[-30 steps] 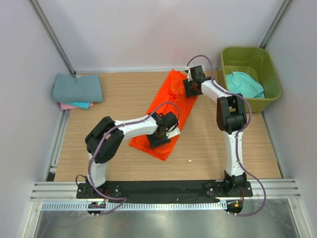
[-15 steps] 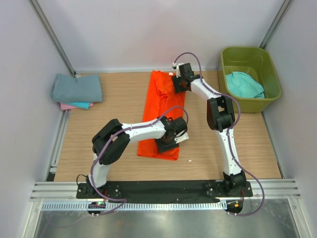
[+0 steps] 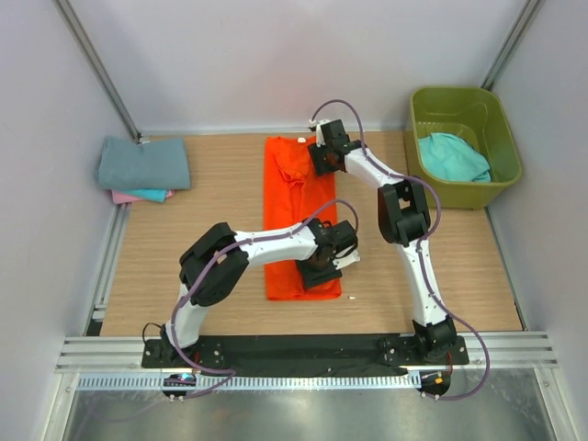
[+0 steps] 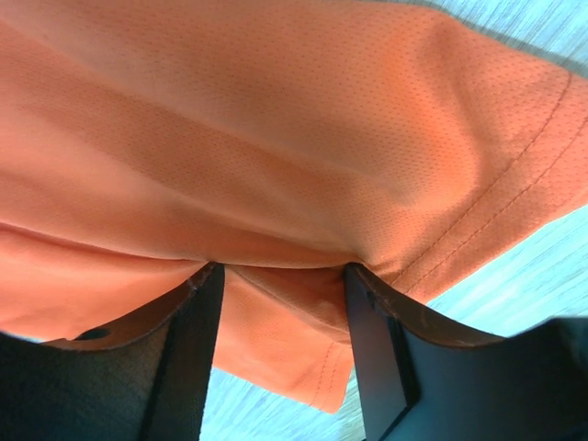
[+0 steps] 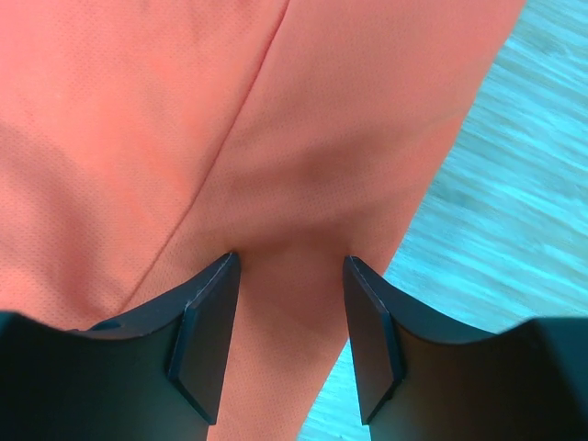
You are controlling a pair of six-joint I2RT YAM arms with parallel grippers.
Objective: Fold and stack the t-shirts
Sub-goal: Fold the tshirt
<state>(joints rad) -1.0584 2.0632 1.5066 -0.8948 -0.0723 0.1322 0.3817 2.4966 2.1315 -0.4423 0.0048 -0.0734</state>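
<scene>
Wooden table (image 3: 200, 211), white walls round it. Orange shirt (image 3: 289, 197) lies as a long strip mid-table, running near to far. Green tub (image 3: 501, 138) far right holds a teal shirt (image 3: 452, 156); folded stack (image 3: 142, 167) far left. Left gripper (image 4: 280, 276) sits open over the shirt's near end, right gripper (image 5: 287, 266) over its far end.

Wooden desk (image 3: 223, 211) carries: orange t-shirt (image 3: 287, 211) lying lengthwise at centre; folded grey-blue shirt (image 3: 143, 163) stacked over teal and pink ones at far left; olive tub (image 3: 465, 145) at far right corner.
</scene>
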